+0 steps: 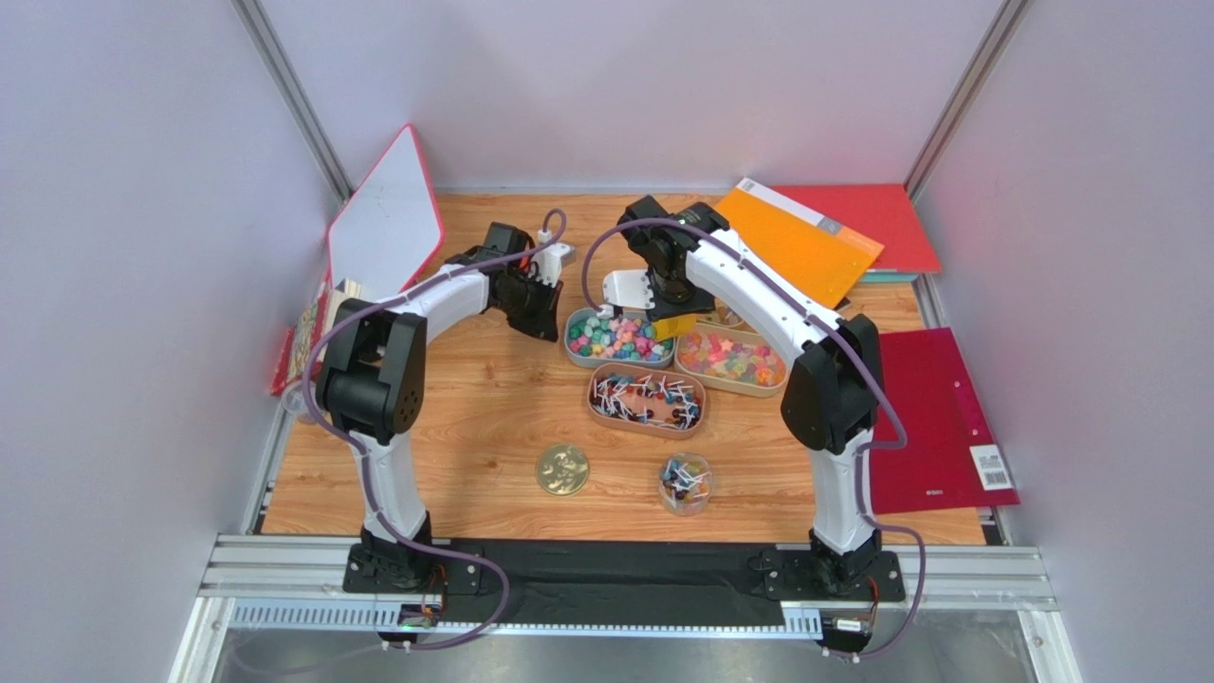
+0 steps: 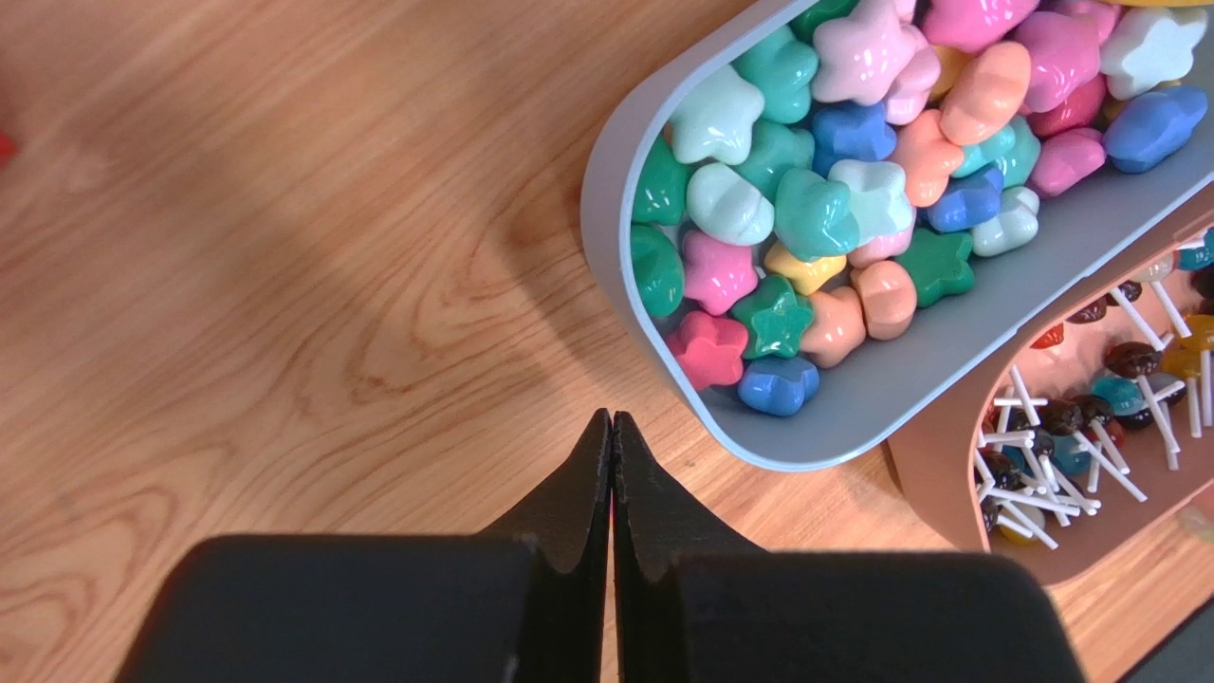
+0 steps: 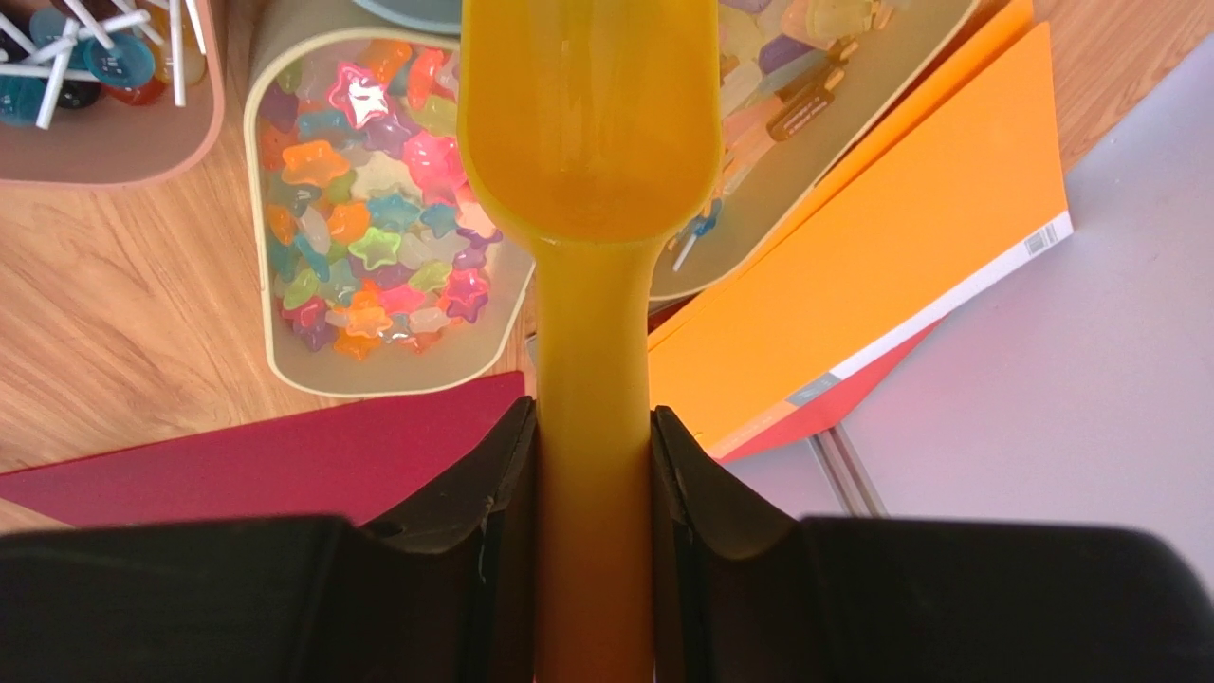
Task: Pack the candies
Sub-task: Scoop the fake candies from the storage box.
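Observation:
The candies lie in oval trays at mid-table. A grey tray (image 1: 576, 346) (image 2: 627, 285) holds pastel star candies (image 2: 841, 157). A beige tray (image 1: 687, 367) (image 3: 271, 86) holds translucent star gummies (image 3: 374, 228). A pink tray (image 1: 594, 406) holds lollipops (image 2: 1083, 427). A small clear jar (image 1: 686, 481) near the front has a few candies in it. My left gripper (image 2: 611, 420) (image 1: 539, 316) is shut and empty, over bare wood just left of the grey tray. My right gripper (image 3: 593, 413) (image 1: 641, 292) is shut on the handle of a yellow scoop (image 3: 592, 128), whose bowl hangs over the trays with no candy showing in it.
A round gold lid (image 1: 563, 468) lies left of the jar. An orange book (image 1: 798, 242) on red folders (image 1: 877, 214) sits at the back right, and a dark red folder (image 1: 941, 420) at the right edge. A white board (image 1: 385, 221) leans at the back left.

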Motion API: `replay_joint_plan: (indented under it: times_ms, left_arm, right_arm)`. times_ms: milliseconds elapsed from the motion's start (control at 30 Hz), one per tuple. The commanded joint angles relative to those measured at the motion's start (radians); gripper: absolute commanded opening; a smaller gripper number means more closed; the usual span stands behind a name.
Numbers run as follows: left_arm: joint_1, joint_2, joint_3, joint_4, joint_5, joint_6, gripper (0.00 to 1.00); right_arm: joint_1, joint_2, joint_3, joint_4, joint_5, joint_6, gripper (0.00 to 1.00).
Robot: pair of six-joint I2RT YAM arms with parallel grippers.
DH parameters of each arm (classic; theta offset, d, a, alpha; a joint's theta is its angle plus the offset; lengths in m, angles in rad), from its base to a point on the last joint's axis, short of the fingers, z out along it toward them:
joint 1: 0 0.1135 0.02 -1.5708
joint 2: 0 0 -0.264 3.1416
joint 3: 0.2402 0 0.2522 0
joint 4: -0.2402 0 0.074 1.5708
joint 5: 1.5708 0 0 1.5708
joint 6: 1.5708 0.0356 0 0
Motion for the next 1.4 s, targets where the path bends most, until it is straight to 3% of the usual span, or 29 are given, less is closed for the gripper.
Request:
replay_joint_plan:
  times_ms: [0, 633, 1367]
  left_arm:
    - [0.003, 0.015, -0.002, 0.021, 0.048, -0.057, 0.0]
    - [0.002, 0.014, -0.016, 0.016, 0.062, -0.069, 0.0]
    - [0.0, 0.003, -0.01, 0.007, 0.062, -0.077, 0.0]
  right_arm:
    - [0.003, 0.042, 0.028, -0.242, 0.044, -0.013, 0.0]
    - [-0.011, 0.073, -0.068, -0.11, -0.042, 0.121, 0.0]
    - [0.012, 0.241, 0.103, -0.088, -0.078, 0.312, 0.0]
